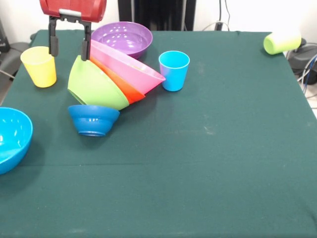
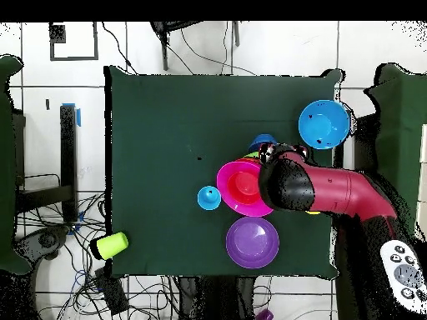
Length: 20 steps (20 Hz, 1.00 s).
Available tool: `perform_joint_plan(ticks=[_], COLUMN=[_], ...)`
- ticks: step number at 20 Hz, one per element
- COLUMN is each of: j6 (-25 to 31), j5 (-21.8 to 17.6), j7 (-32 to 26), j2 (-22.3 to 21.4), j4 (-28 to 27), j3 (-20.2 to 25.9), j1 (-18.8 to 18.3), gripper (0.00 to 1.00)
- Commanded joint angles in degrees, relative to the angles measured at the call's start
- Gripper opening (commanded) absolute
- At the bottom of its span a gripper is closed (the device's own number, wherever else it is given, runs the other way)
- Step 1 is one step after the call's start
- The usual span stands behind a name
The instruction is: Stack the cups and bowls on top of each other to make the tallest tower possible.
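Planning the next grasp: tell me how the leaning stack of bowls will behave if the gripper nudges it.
The tower already tilts on the small dark blue bowl, so a nudge would probably topple it. The glossy lime green bowl, orange-red bowl and pink bowl sit loosely nested and may slide apart. The open gripper hangs at its upper rim.

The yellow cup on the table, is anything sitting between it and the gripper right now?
Nothing visible does. The gripper hangs open in the front view, one finger beside the yellow cup's right rim, bare air between them. The tilted stack of bowls lies off to the other side.
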Motion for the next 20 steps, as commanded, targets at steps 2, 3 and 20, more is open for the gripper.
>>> perform_joint_plan(ticks=[2, 3, 20], j6=[8.44, 7.97, 10.87], j5=[-1.11, -1.47, 0.29], j7=[-3.6, -3.57, -2.58], j2=[-0.56, 0.03, -0.77], j4=[2.02, 1.67, 1.96], j3=[3.78, 3.75, 3.84], j1=[2.15, 2.22, 3.99], gripper=[1.0, 1.0, 1.0])
